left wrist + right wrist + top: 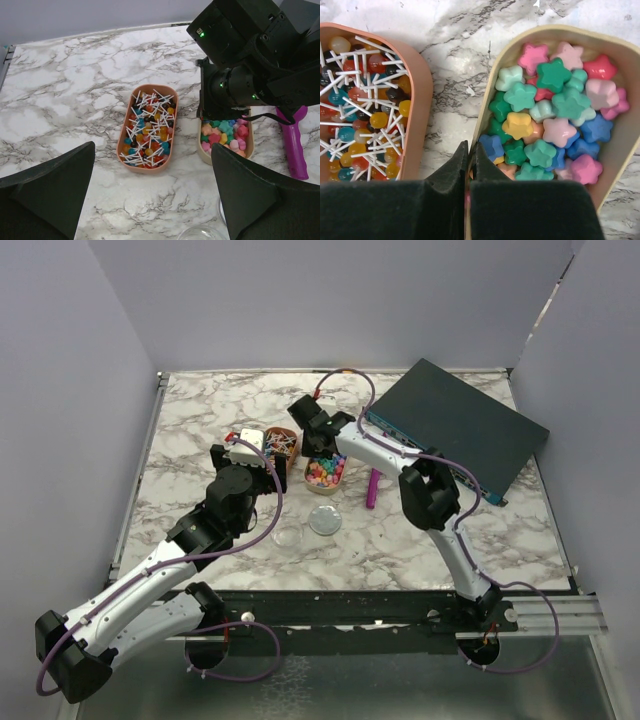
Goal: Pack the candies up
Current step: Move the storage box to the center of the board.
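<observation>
The candies (555, 105) are star-shaped sweets in pink, green, blue and yellow, filling a cream oval tray (490, 95). My right gripper (472, 150) is shut on that tray's far-left wall, with one finger outside it and one inside against the candies. From above, this gripper (318, 445) sits at the tray's far end, over the candies (324, 473). My left gripper (152, 150) hangs open and holds nothing, above the marble in front of both trays. In its view the candies (225, 135) lie partly under the right arm.
A pink oval tray (145, 167) of small round lollipops with white sticks sits just left of the cream one. A purple tool (372, 488) lies to the right. A dark flat box (455, 425) fills the back right. A clear jar (289, 537) and a round lid (325, 520) stand nearer.
</observation>
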{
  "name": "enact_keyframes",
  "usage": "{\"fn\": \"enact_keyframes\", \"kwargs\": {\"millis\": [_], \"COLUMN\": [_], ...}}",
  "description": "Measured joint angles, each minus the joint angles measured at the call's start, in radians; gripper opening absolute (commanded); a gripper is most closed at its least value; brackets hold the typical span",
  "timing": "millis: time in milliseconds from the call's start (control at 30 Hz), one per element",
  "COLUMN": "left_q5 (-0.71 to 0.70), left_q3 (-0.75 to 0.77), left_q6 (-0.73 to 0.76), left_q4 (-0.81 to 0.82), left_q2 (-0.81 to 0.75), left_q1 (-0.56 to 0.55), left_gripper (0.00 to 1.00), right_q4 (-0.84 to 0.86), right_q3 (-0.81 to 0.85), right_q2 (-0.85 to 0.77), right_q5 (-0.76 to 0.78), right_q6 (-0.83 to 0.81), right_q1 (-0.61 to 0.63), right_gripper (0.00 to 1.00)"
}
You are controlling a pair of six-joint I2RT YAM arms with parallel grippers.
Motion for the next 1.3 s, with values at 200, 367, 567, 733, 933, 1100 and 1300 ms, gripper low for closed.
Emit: {"fn": "enact_keyframes", "kwargs": {"millis": [200, 367, 567, 733, 933, 1100, 1300], "left_q5": [0.000, 0.000, 0.000, 0.000, 0.001, 0.001, 0.001], "left_q3": [0.000, 0.000, 0.000, 0.000, 0.000, 0.000, 0.000], "left_q6": [0.000, 0.000, 0.000, -0.001, -0.003, -0.004, -0.004], "left_q4": [0.000, 0.000, 0.000, 0.000, 0.000, 0.000, 0.000], "left_q2": [0.000, 0.000, 0.012, 0.023, 0.024, 0.024, 0.024], "left_q1": [0.000, 0.000, 0.000, 0.000, 0.000, 0.000, 0.004], "left_gripper": [0.99, 0.99, 0.99, 0.99, 0.99, 0.99, 0.99], "right_q4": [0.004, 0.023, 0.031, 0.036, 0.048, 0.048, 0.037], "right_q3": [-0.075, -0.177, -0.283, -0.353, -0.397, -0.402, -0.394], "right_q2": [-0.049, -0.114, -0.184, -0.231, -0.260, -0.264, -0.265], "right_q5": [0.000, -0.001, 0.000, 0.003, 0.003, 0.002, 0.004], "right_q6": [-0.013, -0.052, -0.108, -0.115, -0.104, -0.097, -0.092], "right_q1": [0.000, -0.001, -0.001, -0.002, -0.015, -0.021, -0.021], "right_gripper": [0.01, 0.01, 0.01, 0.01, 0.01, 0.17, 0.35]}}
